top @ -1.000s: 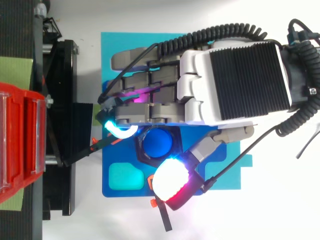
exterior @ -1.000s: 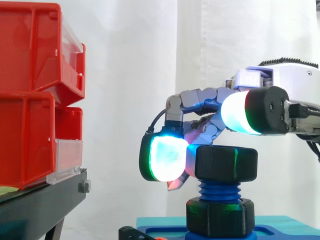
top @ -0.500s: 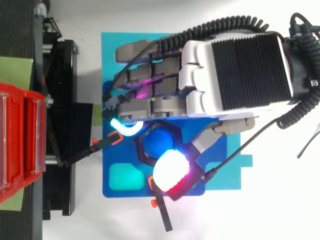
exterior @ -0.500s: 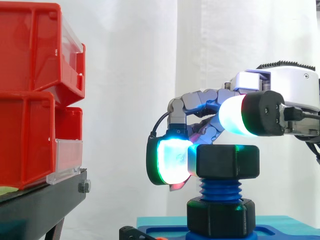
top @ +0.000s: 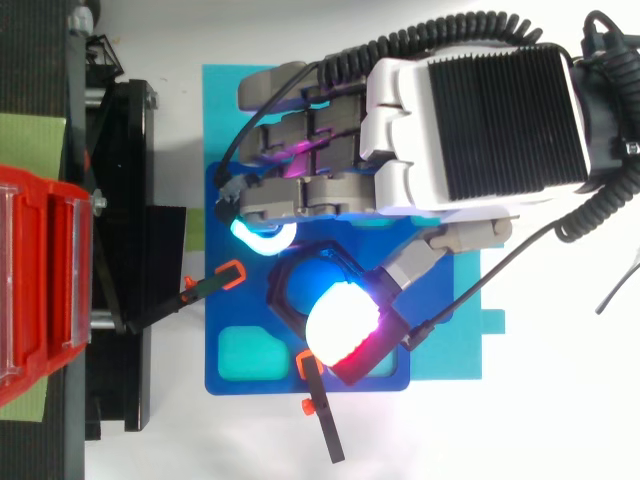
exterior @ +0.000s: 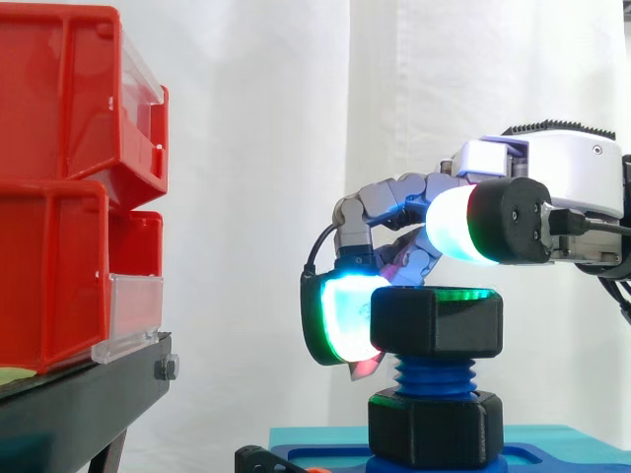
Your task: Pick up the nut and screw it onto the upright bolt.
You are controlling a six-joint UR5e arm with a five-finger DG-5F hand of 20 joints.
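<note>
Nut (exterior: 436, 320) atop bolt (exterior: 434, 373), bins (exterior: 69, 187) left.

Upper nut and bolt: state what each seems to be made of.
Upper nut: probably plastic, matte black, with thick rounded edges and no metallic shine. Bolt: probably plastic too, matte, a uniform blue with coarse rounded threads.

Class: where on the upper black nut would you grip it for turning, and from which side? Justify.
Grip the nut by two opposite flat side faces, coming down from above. It sits level on the upright bolt, so its hexagon flats face outward; the bolt and lower nut block approach from beneath.
</note>
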